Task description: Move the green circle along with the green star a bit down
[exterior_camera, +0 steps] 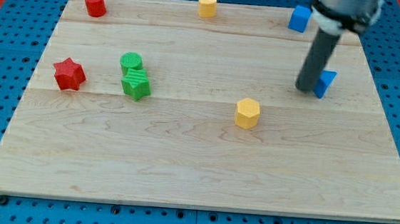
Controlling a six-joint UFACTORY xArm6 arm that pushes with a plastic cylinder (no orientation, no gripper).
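The green circle (pixel 131 62) stands on the wooden board at the view's left of centre. The green star (pixel 136 85) sits just below it, touching it. My tip (pixel 305 88) is far off at the view's right, right beside a blue block (pixel 325 83). The rod rises from the tip toward the view's top right corner. The tip is well apart from both green blocks.
A red star (pixel 68 74) lies left of the green pair. A red cylinder (pixel 95 4) is at the top left. A yellow heart (pixel 207 5) is at the top middle. A blue cube (pixel 300 18) is at the top right. A yellow hexagon (pixel 247 113) lies right of centre.
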